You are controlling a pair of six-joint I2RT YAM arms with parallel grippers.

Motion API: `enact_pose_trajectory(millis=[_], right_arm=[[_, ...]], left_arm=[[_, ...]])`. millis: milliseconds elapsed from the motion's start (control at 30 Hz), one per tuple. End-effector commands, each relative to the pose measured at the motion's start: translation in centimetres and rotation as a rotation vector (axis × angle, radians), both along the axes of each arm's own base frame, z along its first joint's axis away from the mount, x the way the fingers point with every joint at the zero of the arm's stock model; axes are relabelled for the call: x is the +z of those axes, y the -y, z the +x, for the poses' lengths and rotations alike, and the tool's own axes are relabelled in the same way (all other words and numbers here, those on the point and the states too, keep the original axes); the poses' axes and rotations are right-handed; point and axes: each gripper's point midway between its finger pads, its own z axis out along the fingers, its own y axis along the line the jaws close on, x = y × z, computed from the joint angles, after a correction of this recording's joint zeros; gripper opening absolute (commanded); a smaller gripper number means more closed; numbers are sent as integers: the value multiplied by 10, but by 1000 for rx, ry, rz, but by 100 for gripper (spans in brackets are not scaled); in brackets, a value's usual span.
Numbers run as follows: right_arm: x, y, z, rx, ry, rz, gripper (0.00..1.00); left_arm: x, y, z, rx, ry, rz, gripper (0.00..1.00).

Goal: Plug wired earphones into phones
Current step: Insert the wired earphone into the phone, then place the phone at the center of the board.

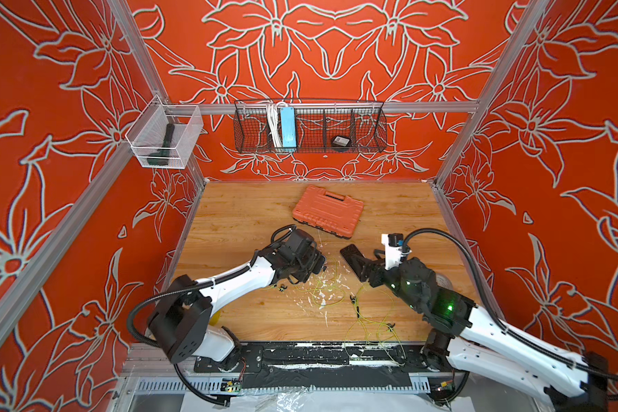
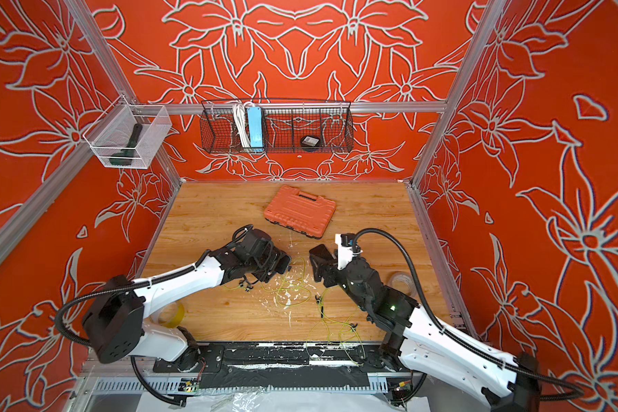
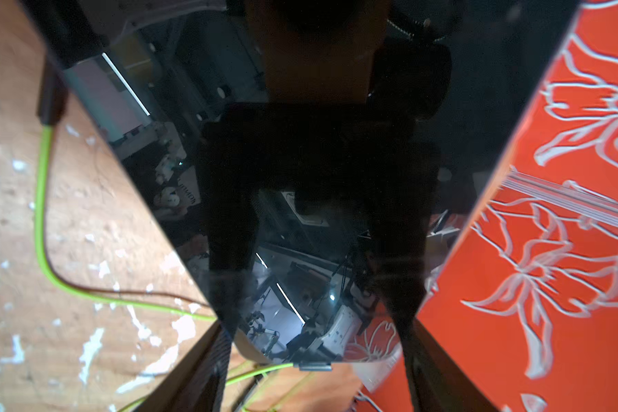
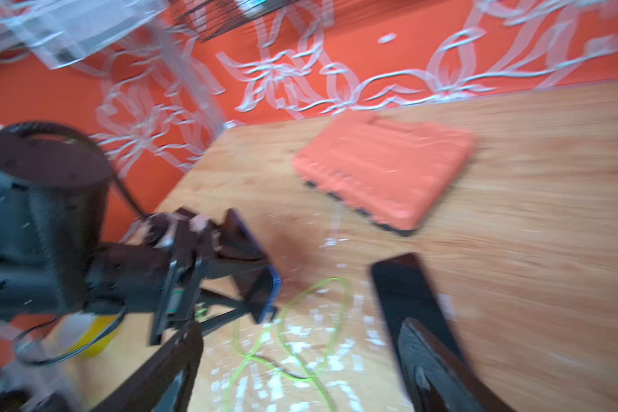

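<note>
Left gripper [image 3: 314,321] is clamped across a phone [image 3: 318,178], which is held tilted over the table [image 1: 250,214], left of centre. Right gripper [image 4: 302,326] is spread wide. Second phone [image 4: 404,289] is laid flat by one finger, right of centre. Earphones [image 1: 322,285] are strewn between the arms, with a second set [image 1: 375,321] nearer, to the right.

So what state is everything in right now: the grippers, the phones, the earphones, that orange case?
Left gripper: shut on a phone.
Held phone: screen dark, clear of the table.
Right gripper: open, holding nothing.
Other phone: flat on the table, screen dark.
Earphones: loose tangles on the table; plugged in or not, can't tell.
Case: closed, lying flat.
</note>
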Motion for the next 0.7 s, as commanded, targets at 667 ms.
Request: enact_pose_trajectory(millis=[667], right_arm=[[-57, 193, 95, -613, -90, -497, 93]], left_arm=[[-78, -52, 50, 9, -185, 323, 68]])
